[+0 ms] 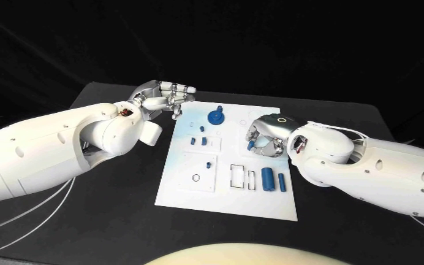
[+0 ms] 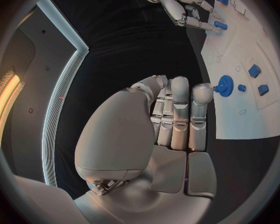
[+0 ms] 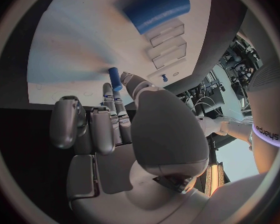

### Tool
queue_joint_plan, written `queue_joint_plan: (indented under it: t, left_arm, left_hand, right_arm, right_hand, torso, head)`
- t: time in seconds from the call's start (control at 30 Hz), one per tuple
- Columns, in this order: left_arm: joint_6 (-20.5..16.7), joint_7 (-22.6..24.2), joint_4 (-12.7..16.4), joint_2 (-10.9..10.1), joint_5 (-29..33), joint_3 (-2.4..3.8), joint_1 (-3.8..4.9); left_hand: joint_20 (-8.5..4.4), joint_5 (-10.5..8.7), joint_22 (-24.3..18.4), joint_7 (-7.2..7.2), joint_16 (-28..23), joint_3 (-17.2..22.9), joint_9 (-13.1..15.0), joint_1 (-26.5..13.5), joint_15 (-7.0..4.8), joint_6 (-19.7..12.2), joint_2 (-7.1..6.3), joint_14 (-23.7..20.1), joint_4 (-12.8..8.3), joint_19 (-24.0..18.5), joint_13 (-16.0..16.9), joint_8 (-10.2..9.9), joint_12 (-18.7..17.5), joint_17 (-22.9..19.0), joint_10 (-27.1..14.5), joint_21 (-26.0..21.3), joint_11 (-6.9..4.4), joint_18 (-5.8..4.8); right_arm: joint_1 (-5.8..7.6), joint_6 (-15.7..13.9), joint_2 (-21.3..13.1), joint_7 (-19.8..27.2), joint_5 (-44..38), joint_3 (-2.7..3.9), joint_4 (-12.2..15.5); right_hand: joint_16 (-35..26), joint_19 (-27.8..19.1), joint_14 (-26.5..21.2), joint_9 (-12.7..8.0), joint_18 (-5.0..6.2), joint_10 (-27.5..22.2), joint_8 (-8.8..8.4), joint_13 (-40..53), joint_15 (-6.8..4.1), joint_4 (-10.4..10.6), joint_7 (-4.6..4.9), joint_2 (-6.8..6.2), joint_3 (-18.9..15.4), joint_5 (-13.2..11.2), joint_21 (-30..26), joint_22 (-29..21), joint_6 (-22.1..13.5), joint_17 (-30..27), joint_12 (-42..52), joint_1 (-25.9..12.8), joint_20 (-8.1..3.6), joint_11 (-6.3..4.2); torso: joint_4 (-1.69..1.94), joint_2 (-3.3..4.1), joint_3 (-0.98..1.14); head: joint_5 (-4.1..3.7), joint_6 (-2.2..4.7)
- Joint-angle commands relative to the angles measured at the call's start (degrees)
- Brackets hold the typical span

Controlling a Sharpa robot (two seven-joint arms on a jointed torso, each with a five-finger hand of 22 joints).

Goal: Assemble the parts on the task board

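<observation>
Nearest the robot, on the white task board (image 1: 228,167), two blue cylinders (image 1: 274,181) lie side by side next to an outlined rectangular recess (image 1: 240,176), with a small blue peg (image 1: 208,164) standing in the square plate to their left. Further up, the right hand (image 1: 265,136) hovers over the right side of the board, fingers curled down around a small blue part (image 1: 251,145). The right wrist view makes this clearer: a short blue pin (image 3: 115,78) sits pinched at the fingertips (image 3: 129,79), just above the board surface, so that hand is gripping a part. My reading is that an insertion step is in hand; the next move calls for lining the pin up with its hole and pressing it straight down, which I cannot confirm has begun.

Beyond that stand two small blue blocks (image 1: 200,142) and the blue gear (image 1: 215,117) near the far edge. Farthest, the left hand (image 1: 164,99) hovers near the board's far-left corner; the left wrist view shows its fingers (image 2: 179,109) drawn together, straight, holding nothing, with the gear (image 2: 224,84) just beside them.
</observation>
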Motion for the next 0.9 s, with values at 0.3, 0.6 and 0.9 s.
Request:
queue_joint_plan:
  t: [0.3,0.6,0.9]
  left_arm:
    - [0.9,0.1,0.1,0.1,0.0,0.03,0.06]
    - [0.9,0.1,0.1,0.1,0.0,0.03,0.06]
    - [1.0,0.0,0.0,0.1,0.0,0.03,0.06]
  left_hand:
    - [0.12,-0.05,-0.1,0.29,-0.2,-0.2,-0.1,-0.2,0.10,-0.1,0.17,-0.4,-0.2,-0.1,0.1,0.3,0.4,-0.1,-0.4,-0.2,-0.08,1.02]
    - [0.12,-0.05,-0.1,0.29,-0.2,-0.2,-0.1,-0.2,0.10,-0.1,0.17,-0.4,-0.2,-0.1,0.1,0.3,0.4,-0.1,-0.4,-0.2,-0.08,1.02]
    - [0.13,-0.05,-0.1,0.29,-0.2,-0.2,-0.1,-0.2,0.10,-0.1,0.23,-0.4,-0.2,-0.1,0.1,0.3,0.5,-0.1,-0.4,-0.2,-0.09,1.02]
  right_arm:
    - [-0.61,1.0,0.8,0.5,-0.6,-0.05,-1.0]
    - [-0.72,-1.7,1.1,-0.6,-1.0,-0.05,-1.3]
    - [-0.68,-6.6,-0.3,-0.6,-1.2,0.11,1.3]
  right_hand:
    - [0.5,0.8,2.4,0.6,0.45,3.5,1.33,0.3,-0.81,0.2,-0.25,1.97,1.3,-0.7,1.4,6.7,3.2,0.5,1.5,0.4,-0.57,-0.61]
    - [0.8,1.3,2.5,1.2,0.28,5.8,2.22,0.6,-1.44,-0.2,-0.88,3.61,2.8,-2.4,2.2,7.2,5.3,0.8,1.9,1.2,-1.16,-1.36]
    - [0.9,1.7,2.6,1.6,0.10,6.5,2.46,0.7,-1.66,-1.4,-0.91,4.05,4.1,-3.0,3.0,7.7,5.8,1.0,1.6,2.4,-1.45,-1.58]
  torso:
    - [-0.06,-0.06,0.03]
    - [-0.04,-0.10,0.00]
    - [-0.03,-0.17,0.02]
  head:
    - [0.18,-0.34]
    - [0.03,-0.46]
    - [0.18,-0.41]
